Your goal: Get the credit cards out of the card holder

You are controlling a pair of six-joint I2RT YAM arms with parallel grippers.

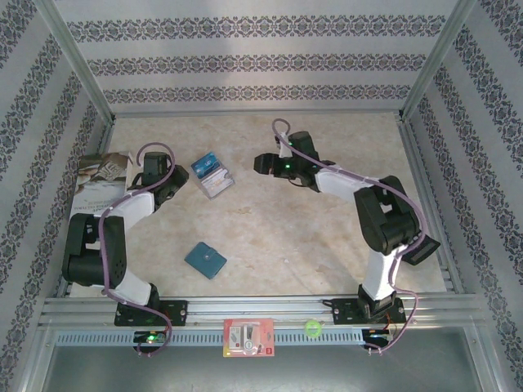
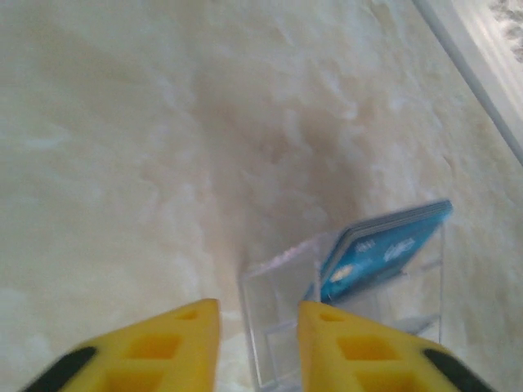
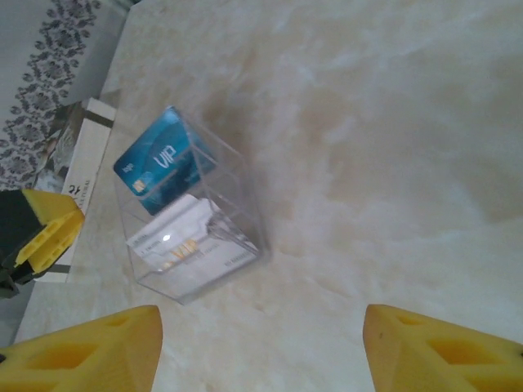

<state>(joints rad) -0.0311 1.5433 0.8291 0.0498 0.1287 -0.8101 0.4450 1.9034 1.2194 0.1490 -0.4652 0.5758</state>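
Marble-look table [image 1: 327, 245], with a pale book [image 1: 100, 178] over at its 9 o'clock. The left gripper [image 1: 176, 184] sits right at 9 o'clock of the clear card holder [image 1: 214, 176], fingers apart and empty. The right gripper [image 1: 263, 164] is at its 3 o'clock, near but not touching, spread wide and also empty. The blue card [image 3: 159, 163] and white card [image 3: 186, 242] are both inside the holder. A teal wallet [image 1: 205, 260] lies at its 6 o'clock.
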